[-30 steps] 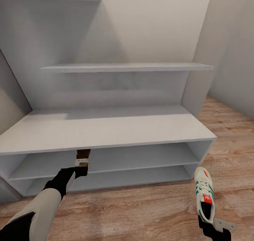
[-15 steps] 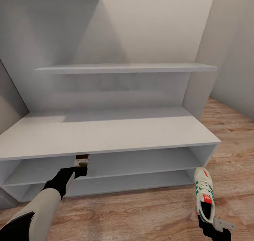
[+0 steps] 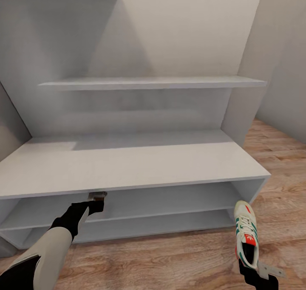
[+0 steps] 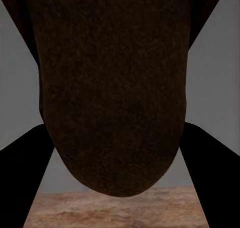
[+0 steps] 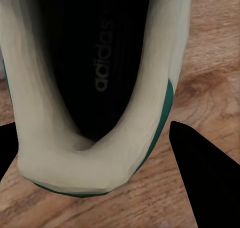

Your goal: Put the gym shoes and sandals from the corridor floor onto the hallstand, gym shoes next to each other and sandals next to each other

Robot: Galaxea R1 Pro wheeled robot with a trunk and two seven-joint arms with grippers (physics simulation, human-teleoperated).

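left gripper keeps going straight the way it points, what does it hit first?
Probably nothing soon: the left gripper, shut on a sandal, points into the hallstand's upper open shelf. The back panel looks like the first contact; depth is unclear.

I see home corridor, simulator-rendered: white built-in hallstand [image 3: 127,162] with low bench top over two long open shelves, white wall shelf [image 3: 153,83] above, plain pale walls [image 3: 187,31], light-brown wood-grain plank floor [image 3: 170,260].

Smooth white hallstand [image 3: 127,162], wood-grain plank floor [image 3: 170,256], matt brown sandal [image 4: 115,87].
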